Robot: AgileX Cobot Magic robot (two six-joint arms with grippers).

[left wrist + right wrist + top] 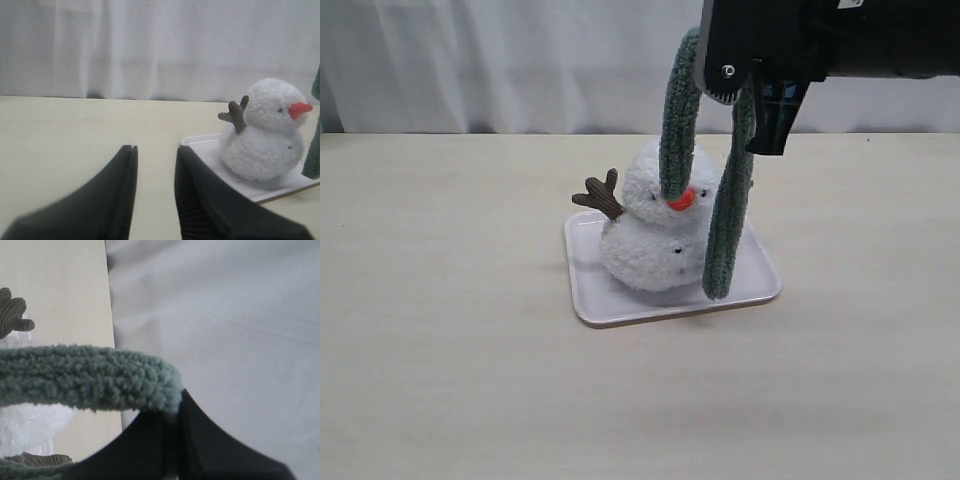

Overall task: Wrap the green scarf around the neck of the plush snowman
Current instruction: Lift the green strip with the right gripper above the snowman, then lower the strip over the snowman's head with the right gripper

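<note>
The plush snowman [655, 230] stands upright on a white tray [620, 305], orange nose facing front right, one brown twig arm [600, 195] sticking out. The green scarf [678, 120] hangs folded from my right gripper [745, 85], high above the snowman. One scarf end dangles in front of the snowman's face, the longer end [727, 215] reaches the tray beside it. My right gripper [172, 412] is shut on the scarf [90, 377]. My left gripper [155, 155] stands open and empty, high over the table, left of the snowman [267, 135]. The neck is bare.
A white curtain [500, 60] hangs behind the table's far edge. The tray [200, 142] lies well away from my left gripper. Pale wooden tabletop [440, 330] spreads around the tray.
</note>
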